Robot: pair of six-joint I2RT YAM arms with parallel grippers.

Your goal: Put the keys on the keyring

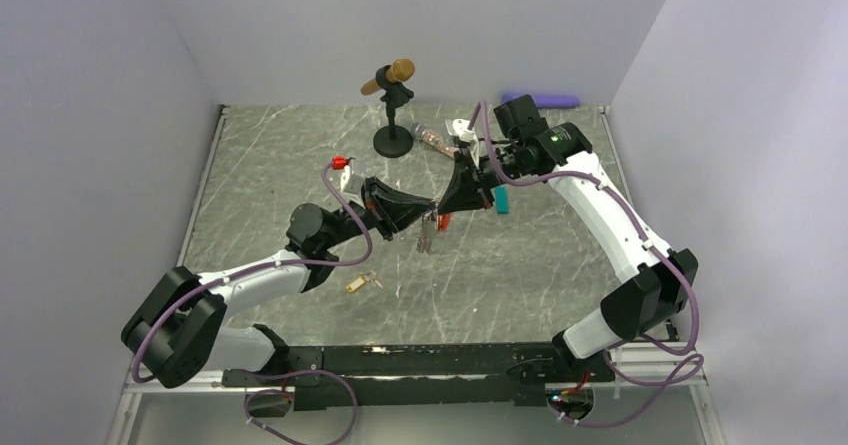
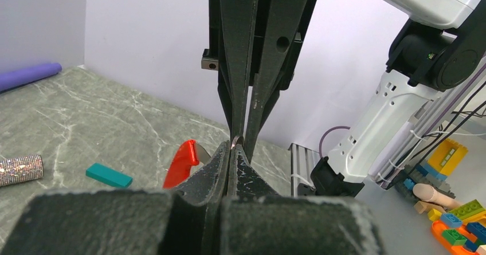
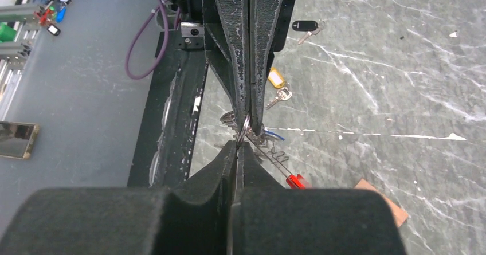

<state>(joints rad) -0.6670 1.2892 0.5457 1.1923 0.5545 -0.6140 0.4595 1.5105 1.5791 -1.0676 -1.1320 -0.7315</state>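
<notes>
Right wrist cam: left gripper (image 3: 249,117) and right gripper (image 3: 236,150) meet tip to tip, both clamped on the keyring (image 3: 270,152), I'd guess steadying it for threading keys (image 3: 276,80).

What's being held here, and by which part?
Both the left gripper and right gripper pinch the keyring by its thin metal ring.

In the left wrist view the left gripper (image 2: 231,147) hides part of the keyring (image 2: 181,162), whose red clip shows at nine o'clock of its tips. The glittery tube (image 2: 20,169) is cut off at the nine o'clock edge. From above, the hanging keys (image 1: 426,235) are too small to count.
</notes>
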